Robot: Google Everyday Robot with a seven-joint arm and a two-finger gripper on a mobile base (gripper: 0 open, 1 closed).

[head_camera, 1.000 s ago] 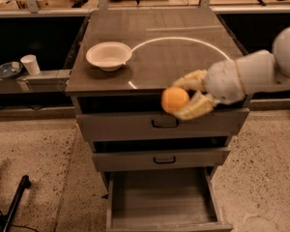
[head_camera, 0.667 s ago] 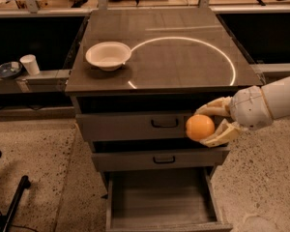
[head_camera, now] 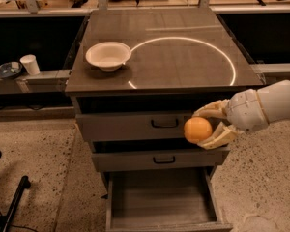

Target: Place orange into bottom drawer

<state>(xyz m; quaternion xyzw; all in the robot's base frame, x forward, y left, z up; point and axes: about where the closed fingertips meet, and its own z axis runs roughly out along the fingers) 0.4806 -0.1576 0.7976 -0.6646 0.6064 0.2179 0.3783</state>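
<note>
In the camera view, our gripper (head_camera: 206, 128) hangs above the right side of the bottom drawer (head_camera: 159, 199), fingers clasped around the orange (head_camera: 197, 129). The drawer stands pulled out. We judge it best to shift toward the drawer's middle, sink low inside its walls, then release gently so the round fruit cannot roll out.
</note>
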